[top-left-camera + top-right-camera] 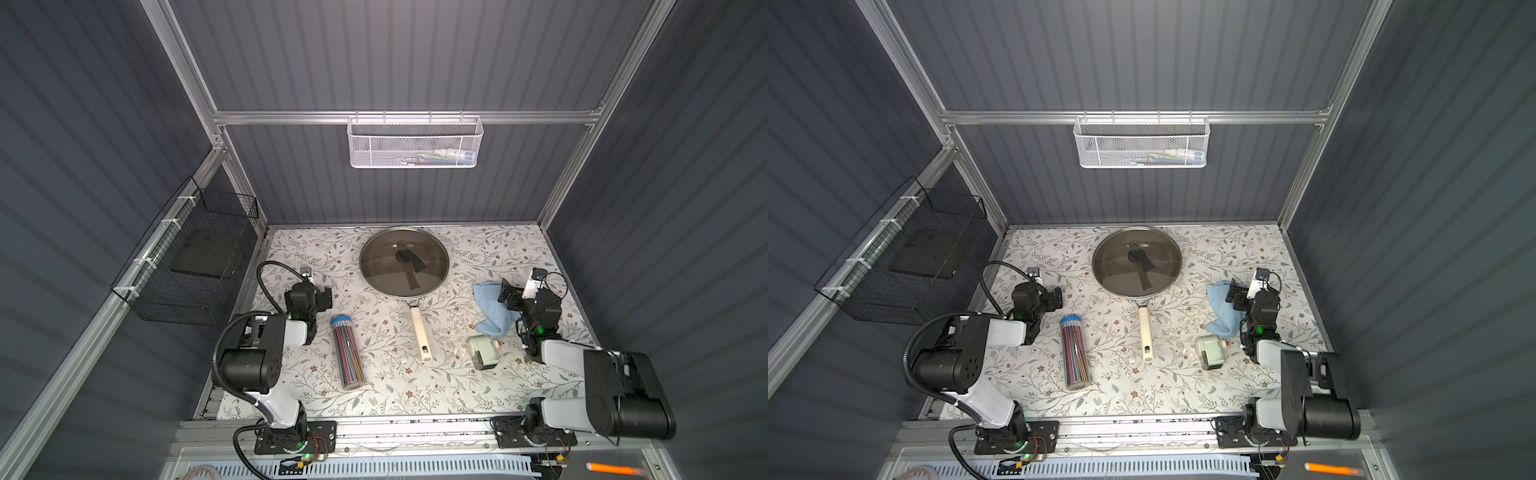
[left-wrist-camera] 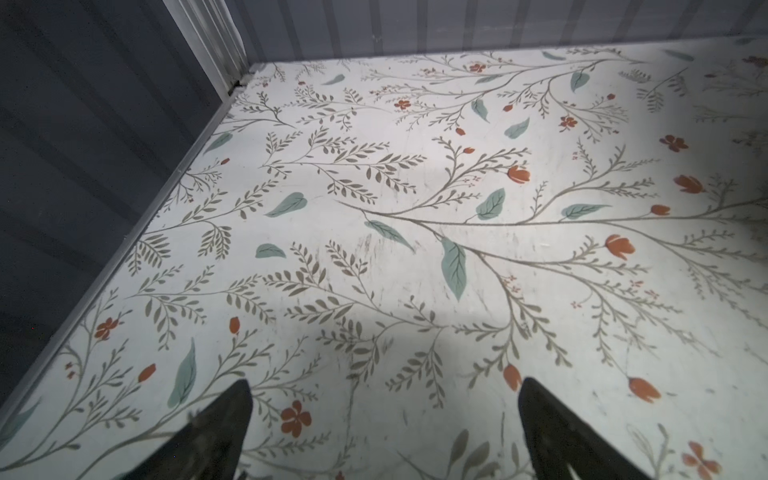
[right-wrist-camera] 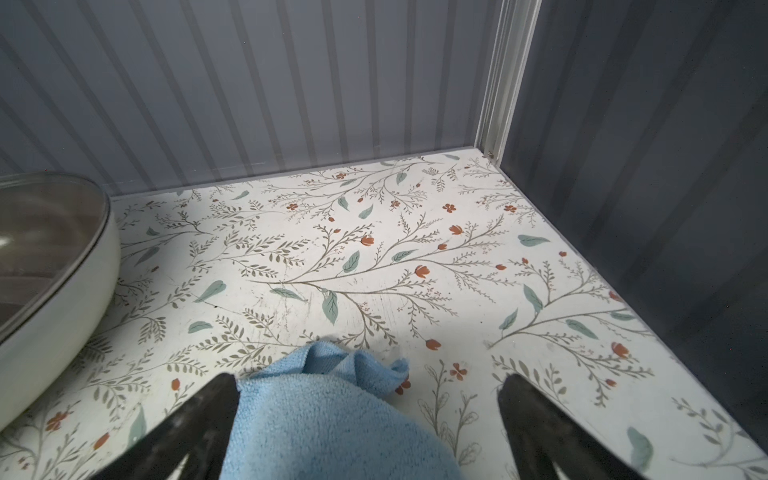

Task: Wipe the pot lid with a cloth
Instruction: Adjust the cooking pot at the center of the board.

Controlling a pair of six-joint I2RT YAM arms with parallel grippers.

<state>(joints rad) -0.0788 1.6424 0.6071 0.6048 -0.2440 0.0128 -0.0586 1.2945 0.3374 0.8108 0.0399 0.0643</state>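
Pot lid (image 1: 404,262) sits on the cream-white pan (image 1: 421,332) at back ctr of the table (image 1: 415,395), black handle on top; the pan's cream handle points toward the front. You've got the cloth (image 1: 492,309) lying crumpled on the table to the right of the pan, well apart from the lid. Your right gripper (image 3: 370,380) is above it: jaws spread wide, cloth below them, not pinched. In the right wrist view you see the lid's rim at the edge. Your left gripper (image 2: 385,383) is spread wide too, nothing in it, over bare table on the left side. A pencil tube (image 1: 348,353) lies left of the pan handle; a green-white roll (image 1: 483,351) lies just in front of the cloth.
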